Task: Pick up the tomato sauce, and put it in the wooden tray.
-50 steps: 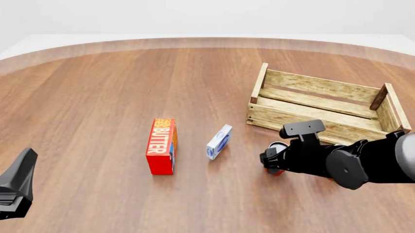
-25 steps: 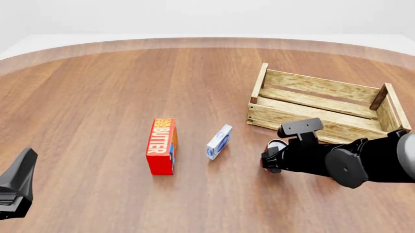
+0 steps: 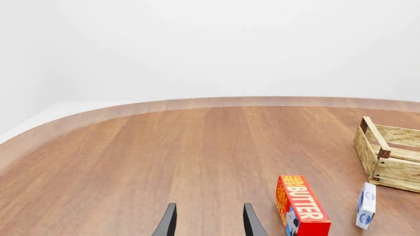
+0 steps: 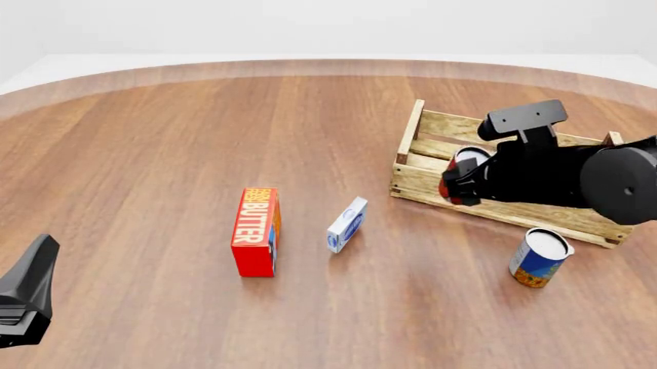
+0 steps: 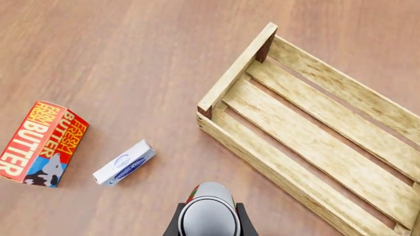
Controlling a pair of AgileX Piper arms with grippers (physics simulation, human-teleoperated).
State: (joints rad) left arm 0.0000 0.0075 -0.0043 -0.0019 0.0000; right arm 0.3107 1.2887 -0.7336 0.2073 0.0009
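Front-view count, clock directions on that picture's face:
- 1 small red-label silver-top tomato sauce can [image 4: 468, 159], at approx. 3 o'clock from centre.
- 1 pale slatted wooden tray w/ darker corner posts [image 4: 431, 183], 2–3 o'clock.
- 1 larger blue-white-orange can [image 4: 539, 257], upright on the table at approx. 4 o'clock, just beside the tray's near wall, outside it.
- 1 red butter box w/ yellow "BUTTER" lettering [image 4: 255, 231], approx. 7 o'clock, long side running near-to-far.
- 1 small blue-and-white carton [image 4: 347, 224], approx. 6 o'clock, between butter box and tray, apart from both.
- 1 round brown wood-grain table [image 4: 154, 154].
- 2 black grippers.

End effectors:
- Right gripper [image 4: 459, 183]: closed onto the tomato sauce can, 1 finger on each side; can is off the table, held just short of the tray's near wall, not yet over the tray. Right wrist view: can top [image 5: 210, 216] sits between the 2 fingers [image 5: 177, 223], w/ tray rim [image 5: 236, 69] and slatted floor ahead, butter box [image 5: 41, 142] and carton [image 5: 125, 162] off to the side.
- Left gripper [image 3: 208, 223]: 2 fingertips spread w/ bare table between them, holding nothing, touching nothing seen. In front view it sits at approx. 8 o'clock [image 4: 26, 296], low at the picture's edge, well apart from every item.

Edges / room:
- Tray interior shows bare slats in the right wrist view.
- Table's curved far edge runs 10 to 2 o'clock; wide bare wood on the left half and beyond the boxes.
- Left wrist view: butter box [image 3: 300, 204], carton [image 3: 365, 205] and tray corner [image 3: 377, 152] all to 1 side.
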